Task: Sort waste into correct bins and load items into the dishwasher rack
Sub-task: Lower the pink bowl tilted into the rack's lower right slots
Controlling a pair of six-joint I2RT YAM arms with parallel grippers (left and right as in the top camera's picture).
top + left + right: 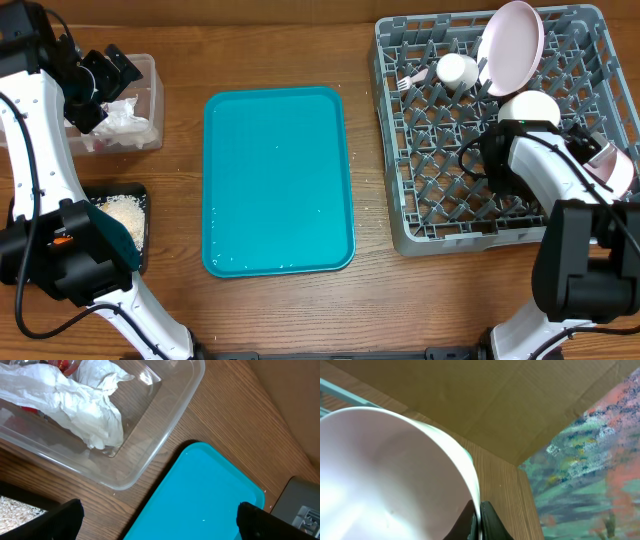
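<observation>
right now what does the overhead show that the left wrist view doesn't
Only overhead: the plate, cup, fork and a bowl in the rack, and the right arm with a second bowl.
Only left wrist: a red wrapper in the tub, by the napkins.
Both: tub, napkins, teal tray, crumbs and, in the wrist view, just a corner of the rack.
</observation>
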